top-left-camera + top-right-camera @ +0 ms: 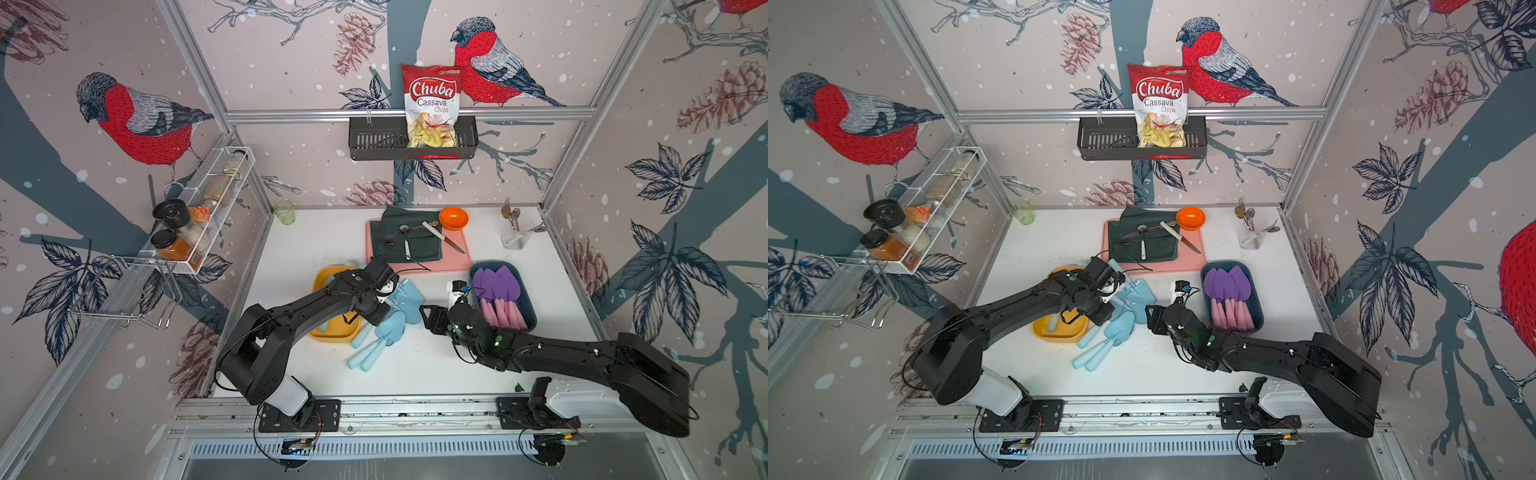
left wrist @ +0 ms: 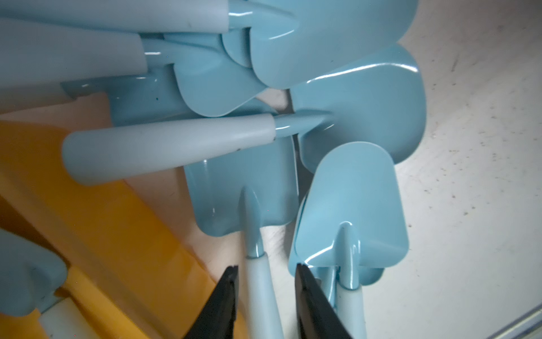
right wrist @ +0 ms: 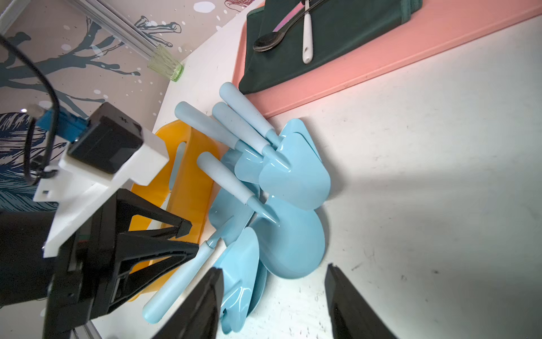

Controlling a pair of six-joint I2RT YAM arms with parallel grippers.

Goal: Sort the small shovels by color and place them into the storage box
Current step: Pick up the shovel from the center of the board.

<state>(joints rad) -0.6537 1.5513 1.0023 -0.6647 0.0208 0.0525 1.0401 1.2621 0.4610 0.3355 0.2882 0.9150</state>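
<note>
The white tabletop (image 1: 415,374) is a flat surface with fine dark specks. Items resting directly on it:

- Far left corner: a green ribbed glass cup (image 1: 284,212), upright.
- Far centre: a flat pink rectangular board (image 1: 459,259).
- Far right corner: a clear plastic cup (image 1: 515,239), upright.
- Right of centre: a dark blue plastic tray (image 1: 530,307).
- Left of centre: a yellow plastic tray (image 1: 328,334).
- Centre: a pile of light blue plastic shovels (image 1: 374,353), overlapping one another, against the yellow tray's right side.

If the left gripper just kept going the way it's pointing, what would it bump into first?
Probably the light blue shovel whose handle lies between the fingers of the open left gripper, then the table. Depth is hard to judge.
</note>
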